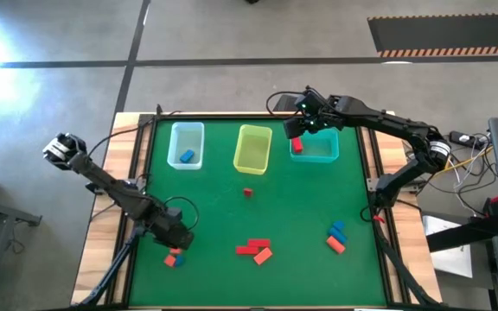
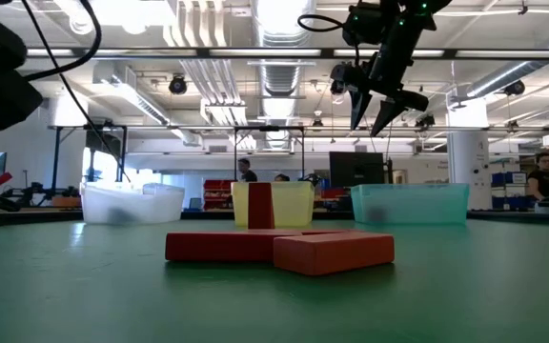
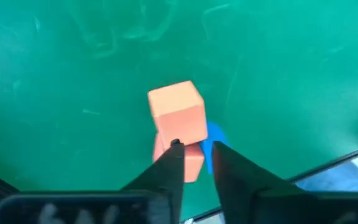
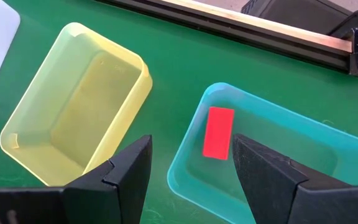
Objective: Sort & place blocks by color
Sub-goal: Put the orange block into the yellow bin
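The left claw point(image 1: 176, 246) is sitting low at the near left of the green desk point(image 1: 214, 207), over a small cluster of blocks. In the left wrist view its two dark fingers point(image 3: 166, 171) are standing close together, their tips at an orange block point(image 3: 178, 121) and a blue block point(image 3: 214, 138) lying against it; whether the fingers are actually pinching either block cannot be told.

The right claw point(image 1: 305, 128) is hovering high over the far edge of the teal bin point(image 1: 322, 151), its fingers point(image 4: 126, 165) partly open and carrying nothing. Below it a red bar point(image 4: 218, 132) is lying flat inside that bin. The yellow bin point(image 4: 73, 118) is standing just beside the teal one, and the clear bin point(image 1: 186, 138) is holding a blue piece point(image 1: 187, 156).

Out on the desk, a red bar point(image 1: 247, 192) is standing on end near the middle, red and orange bars point(image 1: 256, 250) are touching each other near the front, and two blue blocks and an orange one are lying at the near right.
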{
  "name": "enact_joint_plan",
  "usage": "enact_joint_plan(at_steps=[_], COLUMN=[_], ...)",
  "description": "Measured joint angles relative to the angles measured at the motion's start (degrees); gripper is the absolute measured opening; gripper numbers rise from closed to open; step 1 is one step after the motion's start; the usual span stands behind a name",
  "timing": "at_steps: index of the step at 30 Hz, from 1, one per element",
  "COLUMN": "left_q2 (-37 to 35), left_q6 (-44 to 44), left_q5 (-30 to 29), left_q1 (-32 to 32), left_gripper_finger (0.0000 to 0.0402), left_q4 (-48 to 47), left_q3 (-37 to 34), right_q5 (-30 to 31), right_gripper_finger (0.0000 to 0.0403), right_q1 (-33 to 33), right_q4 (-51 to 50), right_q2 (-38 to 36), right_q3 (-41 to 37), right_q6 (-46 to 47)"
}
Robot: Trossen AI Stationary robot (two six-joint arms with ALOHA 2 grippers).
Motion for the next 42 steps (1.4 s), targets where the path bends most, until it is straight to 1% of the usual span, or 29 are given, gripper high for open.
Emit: enact_joint_plan(at_steps=[3,7,9,11,13,15,18,24,29,32,34,38,40,42], left_q2=[0.64,3.21,4.80,6.41,7.89,9.19,10.51,11.03,8.81,5.94,3.32,-2.66,-5.76,-8.36], left_q6=[-0.05,0.00,0.72,1.93,3.15,3.47,3.60,5.46,6.19,7.69,10.47,18.98,23.76,30.10], left_q5=[0.00,-0.76,-1.50,-1.62,-1.66,-1.68,-1.68,-1.78,-3.28,-4.52,-6.85,-14.32,-18.81,-22.37], left_q1=[-0.88,-1.00,-0.98,-0.98,-0.98,-0.98,-0.98,-0.96,-0.32,0.76,1.98,6.77,11.08,16.71], left_gripper_finger=[0.0113,0.0176,0.0202,0.0220,0.0226,0.0223,0.0201,0.0119,0.0119,0.0119,0.0119,0.0119,0.0119,0.0119], left_q4=[0.23,0.24,0.27,0.31,0.91,1.86,3.47,3.72,3.02,3.02,3.02,3.12,3.32,3.65], left_q3=[-0.10,-0.19,-0.19,-0.21,-0.21,-0.23,-0.23,-0.08,-0.10,-0.06,0.50,1.45,1.78,2.32], right_q5=[-0.01,-0.02,-0.02,-0.04,-0.07,-0.11,-0.15,-0.20,-0.31,-2.62,-4.02,-4.81,-4.89,-4.90], right_gripper_finger=[0.0210,0.0210,0.0210,0.0210,0.0210,0.0210,0.0210,0.0210,0.0210,0.0210,0.0210,0.0210,0.0210,0.0210], right_q1=[-0.01,0.00,-0.02,0.00,-0.01,-0.01,-0.02,0.00,0.00,-0.02,0.12,1.04,1.87,3.04], right_q4=[-0.01,-0.02,0.00,0.00,-0.01,0.00,0.00,0.00,-0.02,-0.13,-0.55,-0.49,-0.21,0.11], right_q2=[0.00,0.00,0.00,0.00,0.00,0.00,0.00,-0.02,-0.08,-0.75,-1.70,-4.86,-7.10,-9.44], right_q3=[0.00,0.00,0.00,0.00,0.00,0.00,0.00,0.00,0.00,0.00,0.18,0.48,0.50,0.52], right_q6=[-0.02,-0.02,0.00,0.00,0.00,0.02,0.07,0.55,0.52,0.76,0.79,0.76,0.73,0.55])
